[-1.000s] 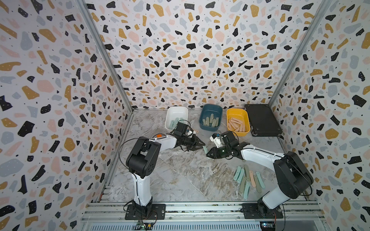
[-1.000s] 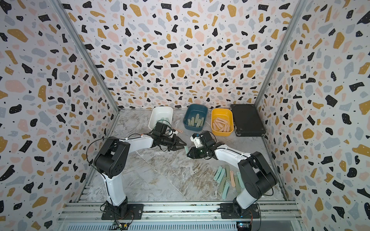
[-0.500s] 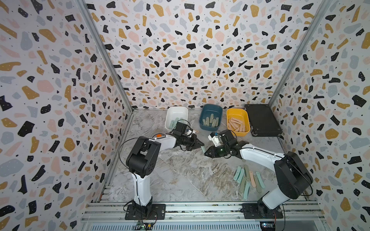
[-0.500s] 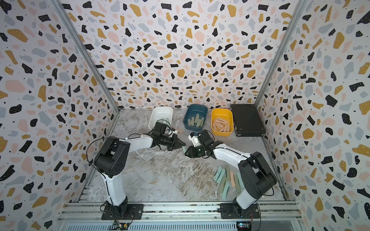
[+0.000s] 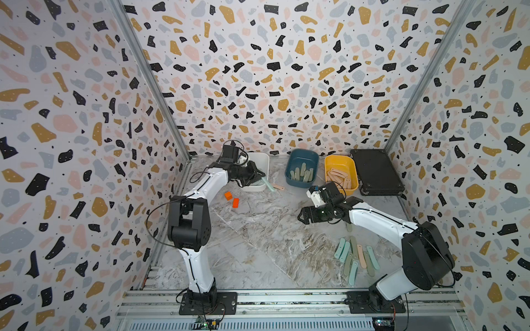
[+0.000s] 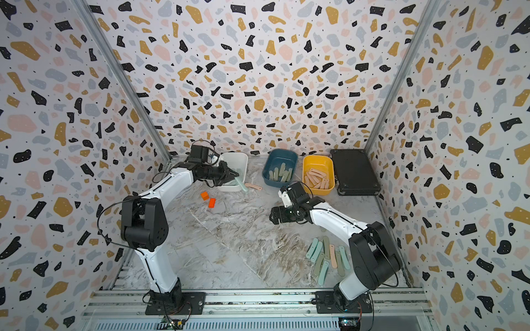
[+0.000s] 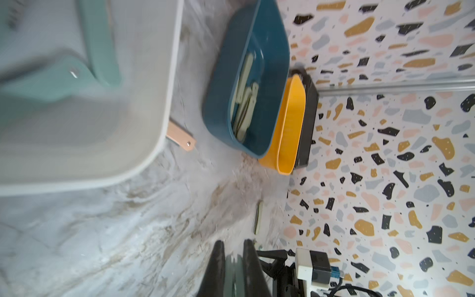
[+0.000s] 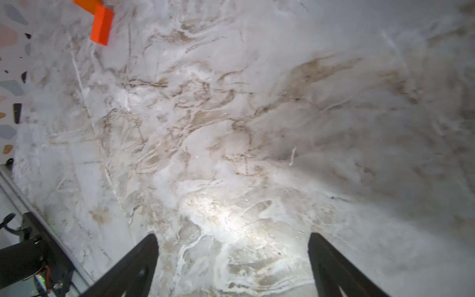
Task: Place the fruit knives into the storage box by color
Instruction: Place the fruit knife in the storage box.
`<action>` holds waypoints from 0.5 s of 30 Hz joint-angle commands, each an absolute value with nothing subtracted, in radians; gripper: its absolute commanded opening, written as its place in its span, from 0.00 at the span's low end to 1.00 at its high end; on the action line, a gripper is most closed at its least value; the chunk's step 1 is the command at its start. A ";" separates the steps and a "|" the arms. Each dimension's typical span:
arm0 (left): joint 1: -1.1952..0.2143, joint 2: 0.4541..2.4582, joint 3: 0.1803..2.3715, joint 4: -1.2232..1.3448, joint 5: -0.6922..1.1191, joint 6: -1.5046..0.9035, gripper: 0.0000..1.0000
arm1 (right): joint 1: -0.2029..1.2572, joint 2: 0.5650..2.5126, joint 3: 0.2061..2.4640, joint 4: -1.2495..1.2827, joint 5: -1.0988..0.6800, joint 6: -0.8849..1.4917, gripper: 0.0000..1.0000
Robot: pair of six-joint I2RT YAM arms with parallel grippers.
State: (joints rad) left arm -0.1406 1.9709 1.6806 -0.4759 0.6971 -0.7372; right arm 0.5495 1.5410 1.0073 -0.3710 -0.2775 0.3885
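Left pincer [image 7: 233, 246]: clamped on a mint knife [image 5: 269, 186] at the white tub [image 5: 252, 188] rim, 11 o'clock.
Right pincer [image 8: 232, 235]: jaws wide, empty, above the table [image 8: 231, 128] centre.
Loose knives [image 5: 354, 255]: heap at 5 o'clock.

Two orange blocks [image 5: 228, 195]; a shut black case [image 5: 375, 172].

walls [image 5: 272, 71]: terrazzo print, 3 sides | floor [image 5: 258, 243]: grey marble-look | corners: metal posts [image 5: 149, 74] | front: alu rail [image 5: 286, 301]

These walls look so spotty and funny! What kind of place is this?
Probably a robot practice booth, not a home: a left arm and right arm bolted to a metal rail, spotty walls boxing in one marbled tabletop, plus colored sorting tubs.
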 commanded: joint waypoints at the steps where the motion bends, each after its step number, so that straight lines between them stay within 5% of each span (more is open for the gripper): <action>1: -0.136 2.079 1.824 -0.659 0.567 -0.628 0.00 | 0.536 1.495 1.009 -0.448 -0.206 0.373 0.98; 10: -0.130 2.290 2.184 -0.834 0.278 -0.444 0.00 | 0.464 1.366 0.970 -0.570 0.076 0.340 1.00; 15: -0.132 2.379 2.260 -0.813 0.255 -0.421 0.00 | 0.383 1.407 0.959 -0.594 0.087 0.383 0.99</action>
State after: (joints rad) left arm -0.1276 2.3482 2.2131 -0.7910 0.3099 -0.4782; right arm 0.4202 1.3880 0.9695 -0.5282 0.0280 0.3622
